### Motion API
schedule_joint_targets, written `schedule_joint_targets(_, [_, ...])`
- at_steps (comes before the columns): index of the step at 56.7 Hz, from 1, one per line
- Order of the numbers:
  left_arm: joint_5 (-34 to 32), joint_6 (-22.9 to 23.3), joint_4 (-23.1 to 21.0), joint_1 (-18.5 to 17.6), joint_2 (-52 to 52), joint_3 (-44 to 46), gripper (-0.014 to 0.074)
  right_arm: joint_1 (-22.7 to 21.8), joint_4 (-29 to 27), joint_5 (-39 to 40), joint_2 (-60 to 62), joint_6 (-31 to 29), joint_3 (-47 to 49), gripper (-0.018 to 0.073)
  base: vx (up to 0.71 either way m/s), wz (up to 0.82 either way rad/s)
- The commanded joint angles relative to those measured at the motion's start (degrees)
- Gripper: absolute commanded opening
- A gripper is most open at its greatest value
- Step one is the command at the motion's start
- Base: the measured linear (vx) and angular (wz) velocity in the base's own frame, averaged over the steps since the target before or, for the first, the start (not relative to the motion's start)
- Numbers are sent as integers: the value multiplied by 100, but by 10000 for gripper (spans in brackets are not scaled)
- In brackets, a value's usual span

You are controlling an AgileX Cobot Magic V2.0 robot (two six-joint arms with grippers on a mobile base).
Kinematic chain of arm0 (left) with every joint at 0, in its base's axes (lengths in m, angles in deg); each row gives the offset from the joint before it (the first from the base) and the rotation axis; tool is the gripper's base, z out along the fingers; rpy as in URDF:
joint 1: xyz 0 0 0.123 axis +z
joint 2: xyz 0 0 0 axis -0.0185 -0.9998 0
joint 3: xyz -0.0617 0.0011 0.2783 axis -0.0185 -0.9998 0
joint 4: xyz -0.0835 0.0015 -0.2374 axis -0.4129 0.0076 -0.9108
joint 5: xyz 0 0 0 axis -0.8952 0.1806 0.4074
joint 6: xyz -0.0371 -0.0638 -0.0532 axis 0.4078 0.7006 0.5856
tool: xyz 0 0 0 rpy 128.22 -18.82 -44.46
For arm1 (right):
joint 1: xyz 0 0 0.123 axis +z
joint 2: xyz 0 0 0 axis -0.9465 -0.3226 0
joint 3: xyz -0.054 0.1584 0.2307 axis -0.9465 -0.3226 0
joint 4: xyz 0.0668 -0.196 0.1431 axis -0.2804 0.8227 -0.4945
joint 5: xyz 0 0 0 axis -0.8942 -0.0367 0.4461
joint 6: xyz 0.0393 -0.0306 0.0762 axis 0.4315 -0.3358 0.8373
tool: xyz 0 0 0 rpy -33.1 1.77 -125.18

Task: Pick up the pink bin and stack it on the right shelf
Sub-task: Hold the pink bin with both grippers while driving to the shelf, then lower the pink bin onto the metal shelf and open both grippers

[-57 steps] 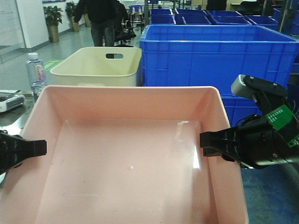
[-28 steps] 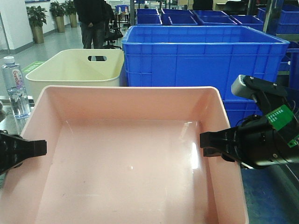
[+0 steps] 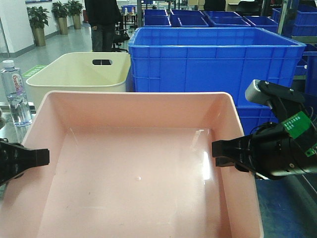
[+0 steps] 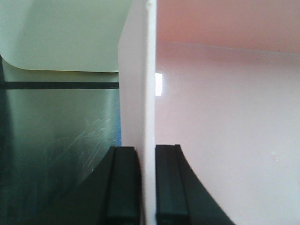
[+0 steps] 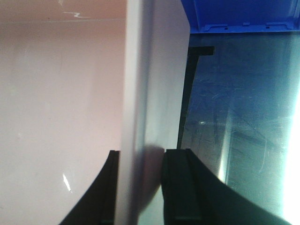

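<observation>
The cream tub had shifted left in the front view along with the whole background since earlier. The left gripper and right gripper clenched the walls of the pink bin, the pinch plain only in wrist views.

**Front view:** bright, even overhead indoor light with saturated colours and a slightly soft background. White glare streaks lie on the floor of the pink bin near its right wall.

**Left wrist view:** the bin wall, close to the lens, is blurred and washed almost white. The left claw reads as featureless black.

**Right wrist view:** the right claw is equally dark. Glare bleaches the scratched, reflective surface towards the right edge.
</observation>
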Motion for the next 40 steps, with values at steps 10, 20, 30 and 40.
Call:
schedule_joint_targets(10, [-558, 39, 442, 126, 118, 182, -2, -34, -52, 705, -3, -364, 177, -8, 0, 0])
schedule_joint_targets(20, [288, 275, 908, 126, -318, 182, -1, 378, -95, 824, -790, -293, 177, -8, 0, 0])
schedule_joint_targets(30, [70, 404, 1282, 126, -1039, 182, 29, 378, -331, 1204, -1762, -297, 177, 7, 0, 0])
schedule_joint_targets(40, [-55, 389, 1305, 126, -1151, 182, 118, 378, -412, 1337, -1840, -296, 177, 91, 0, 0])
